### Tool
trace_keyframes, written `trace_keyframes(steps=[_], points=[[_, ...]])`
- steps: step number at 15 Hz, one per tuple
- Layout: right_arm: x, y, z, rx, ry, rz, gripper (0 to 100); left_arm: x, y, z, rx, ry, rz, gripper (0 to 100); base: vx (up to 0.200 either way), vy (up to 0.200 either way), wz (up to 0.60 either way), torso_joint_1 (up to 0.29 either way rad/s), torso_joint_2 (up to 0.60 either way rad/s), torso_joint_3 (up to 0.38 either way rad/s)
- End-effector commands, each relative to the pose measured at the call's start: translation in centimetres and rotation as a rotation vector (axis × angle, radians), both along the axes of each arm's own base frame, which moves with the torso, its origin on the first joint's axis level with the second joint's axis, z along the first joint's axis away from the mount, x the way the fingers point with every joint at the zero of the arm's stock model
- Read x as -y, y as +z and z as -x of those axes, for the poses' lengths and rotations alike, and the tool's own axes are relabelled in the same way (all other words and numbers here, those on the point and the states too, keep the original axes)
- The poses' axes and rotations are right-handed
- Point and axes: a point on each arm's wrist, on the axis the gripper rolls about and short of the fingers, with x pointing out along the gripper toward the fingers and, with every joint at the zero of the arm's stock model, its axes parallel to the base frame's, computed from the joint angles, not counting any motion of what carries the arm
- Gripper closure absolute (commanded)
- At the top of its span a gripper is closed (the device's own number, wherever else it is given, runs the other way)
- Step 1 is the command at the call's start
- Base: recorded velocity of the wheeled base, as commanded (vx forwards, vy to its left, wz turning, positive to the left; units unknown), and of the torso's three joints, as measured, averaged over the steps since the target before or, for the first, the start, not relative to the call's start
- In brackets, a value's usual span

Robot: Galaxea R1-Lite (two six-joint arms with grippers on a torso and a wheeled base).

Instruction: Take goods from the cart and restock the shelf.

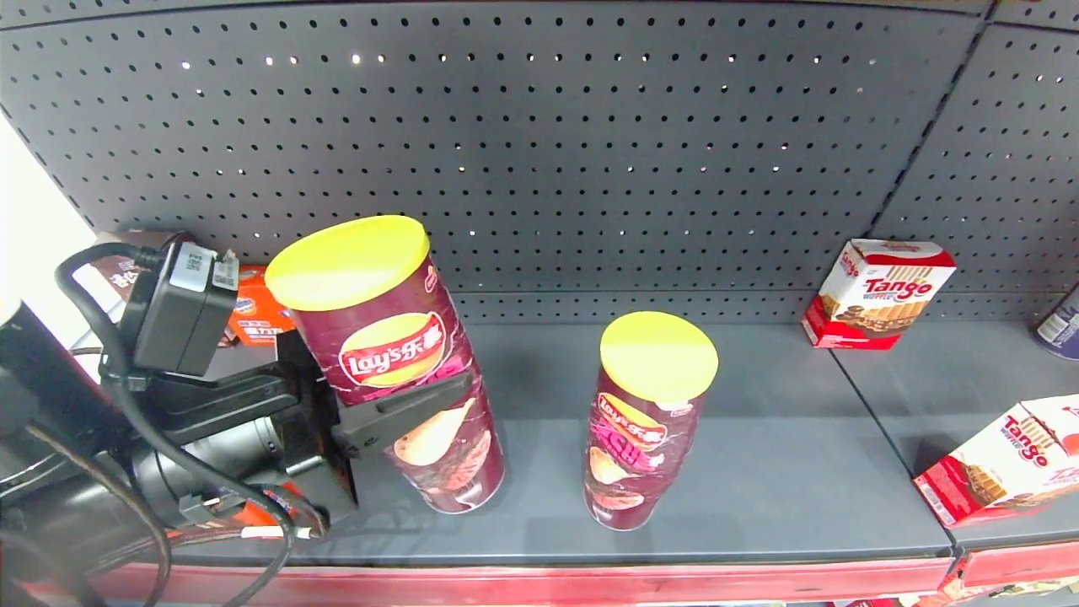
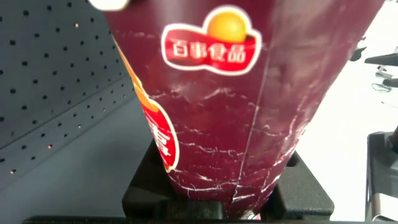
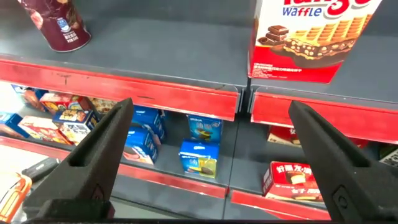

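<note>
Now | left jaws grip tilted maroon chip can point(image 1: 392, 354), yellow lid point(image 1: 346, 261) | right jaws wide | second can point(image 1: 645, 421) upright beside

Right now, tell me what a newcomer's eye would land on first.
A tall maroon chip can with a yellow lid stands out, clamped in the left gripper's black fingers over the grey shelf's left part. A matching can stands upright beside it, mid-shelf. A red-and-white wafer box sits at the back right.

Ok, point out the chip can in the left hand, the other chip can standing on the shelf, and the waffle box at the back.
held chip can point(image 1: 392, 358), head view, front label.
standing chip can point(image 1: 642, 426), head view, side label.
back waffle box point(image 1: 881, 295), head view, front face.
</note>
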Motion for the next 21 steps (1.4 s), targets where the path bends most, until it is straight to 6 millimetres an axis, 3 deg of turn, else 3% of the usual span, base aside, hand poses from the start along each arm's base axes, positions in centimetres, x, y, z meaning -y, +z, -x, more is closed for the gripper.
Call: trace_keyframes(steps=[1,5,6,10,12,16,21], points=[[0.0,0.0,0.0,-0.003,0.001,0.000,0,0.6,0.1,-1.1,-0.010,-0.020,-0.006,100,0.000,0.000,0.00,0.000,0.00,0.000],[0.0,0.0,0.0,-0.003,0.001,0.000,0,1.9,0.6,-4.2,0.009,-0.149,-0.021,100,0.000,0.000,0.00,0.000,0.00,0.000],[0.0,0.0,0.0,-0.003,0.001,0.000,0,2.9,0.9,-6.2,0.034,-0.155,-0.012,100,0.000,0.000,0.00,0.000,0.00,0.000],[0.0,0.0,0.0,-0.003,0.001,0.000,0,4.7,0.8,-10.7,0.028,-0.142,-0.011,100,0.000,0.000,0.00,0.000,0.00,0.000],[0.0,0.0,0.0,-0.003,0.001,0.000,0,5.5,0.9,-11.7,-0.045,-0.148,-0.047,100,0.000,0.000,0.00,0.000,0.00,0.000],[0.0,0.0,0.0,-0.003,0.001,0.000,0,6.4,1.0,-13.1,0.002,-0.155,-0.109,100,0.000,0.000,0.00,0.000,0.00,0.000],[0.0,0.0,0.0,-0.003,0.001,0.002,0,8.3,-0.4,-16.6,0.012,-0.160,-0.110,100,0.000,0.000,0.00,0.000,0.00,0.000]])
